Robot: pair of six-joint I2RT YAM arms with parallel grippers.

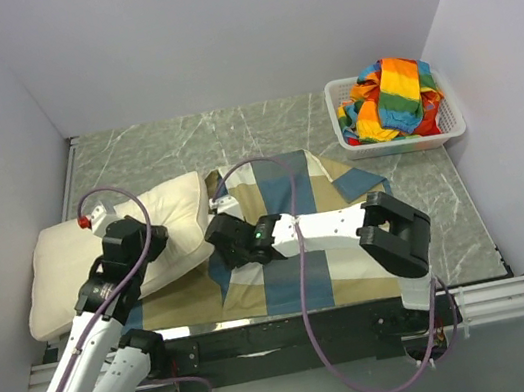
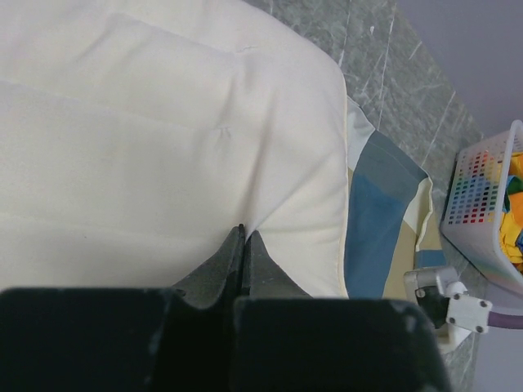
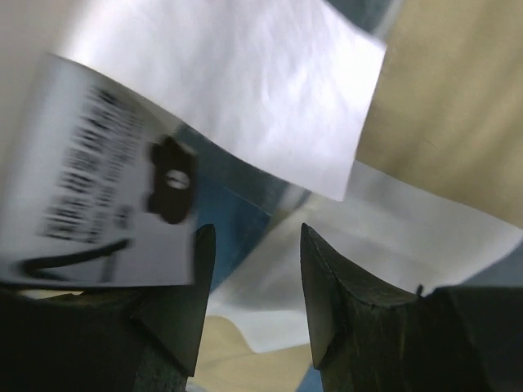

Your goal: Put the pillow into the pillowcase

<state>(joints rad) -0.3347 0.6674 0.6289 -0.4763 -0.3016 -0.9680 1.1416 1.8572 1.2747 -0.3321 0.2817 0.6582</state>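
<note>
**Left jaws pinched on the pillow, right jaws parted over the case**

The pillow [image 1: 99, 250] lay by the left edge of the counter [image 1: 182, 144], its right end overlapping the pillowcase [image 1: 257, 283]. My left jaws were closed tight on a pucker of pillow fabric near that end's seam. The pillowcase lay spread along the middle of the near edge. My right jaws stood partly open low over its left side, gripping nothing, a printed white label [image 3: 106, 196] beside one finger. A white basket [image 1: 453, 127] of striped cloth [image 1: 392, 97] sat in the far right corner.
</note>
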